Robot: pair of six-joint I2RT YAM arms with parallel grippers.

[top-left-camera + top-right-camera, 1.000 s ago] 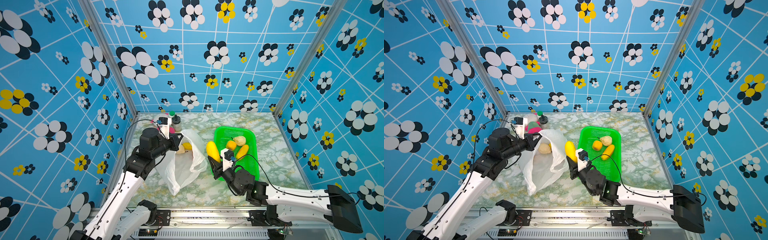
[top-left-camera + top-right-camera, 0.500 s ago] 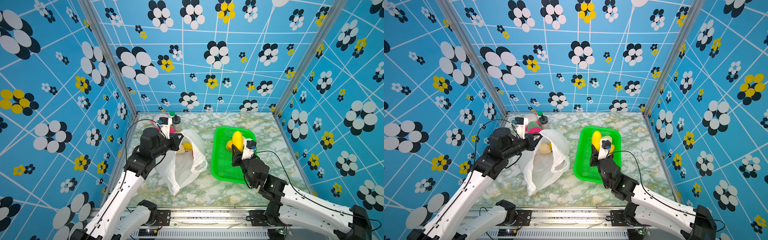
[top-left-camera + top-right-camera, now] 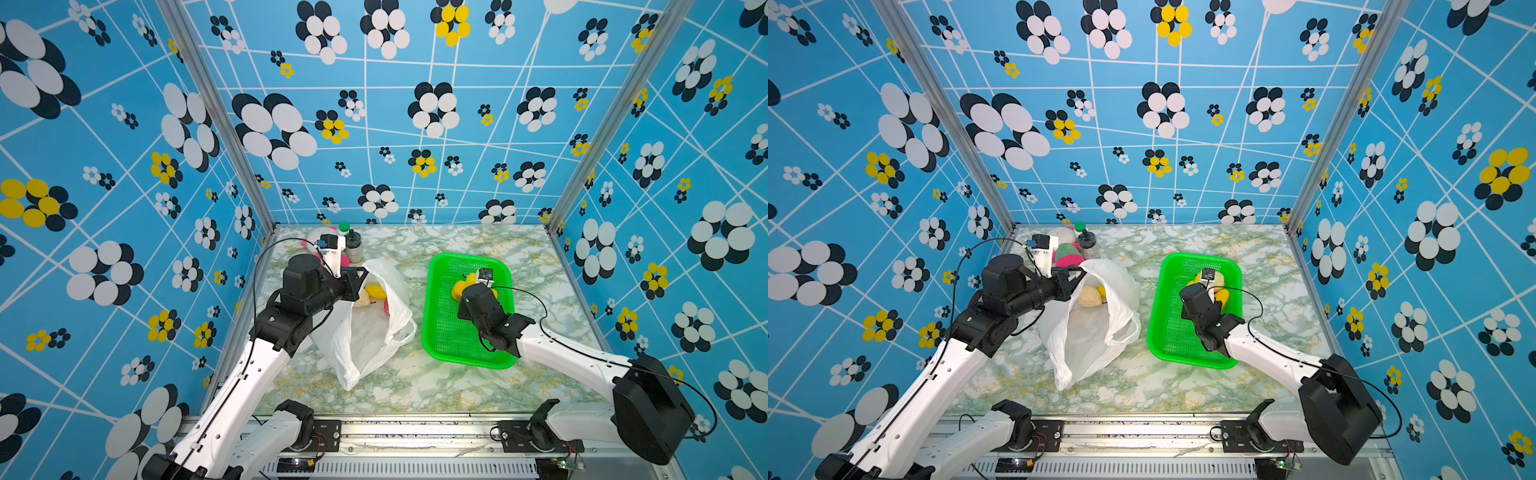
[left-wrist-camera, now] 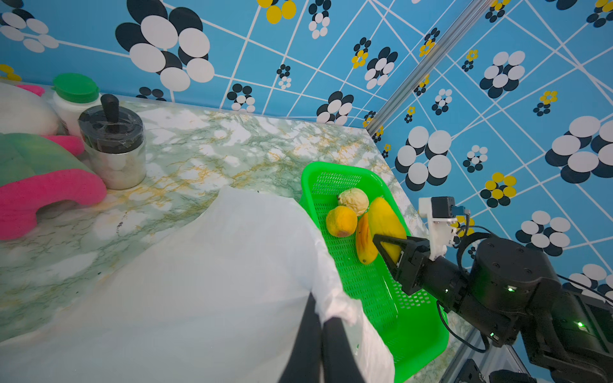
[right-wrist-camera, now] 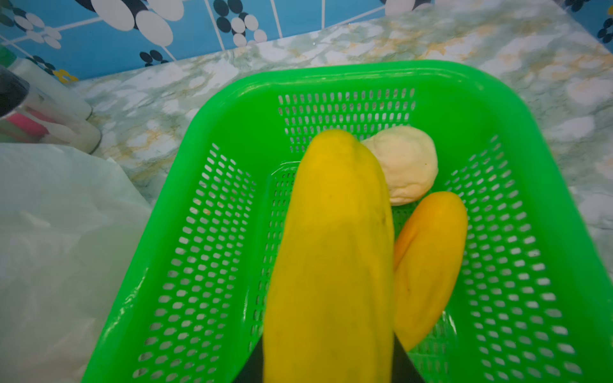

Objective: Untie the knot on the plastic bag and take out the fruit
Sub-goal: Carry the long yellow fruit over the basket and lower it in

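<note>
Right jaws carried yellow fruit to green basket, still clamped; left jaws pinch plastic bag; hard drop risks bounce-out

A marble-patterned table, veined green and gold, carries everything. The white plastic bag lies crumpled on it, spreading from under the left gripper toward the near edge. The green mesh basket sits flat beneath the right gripper, close beside the bag. Beyond the left gripper, in the back corner, stand a metal jar with a black knobbed lid and a white bottle with a green cap, a pink, green and white plush toy lying beside them
</note>
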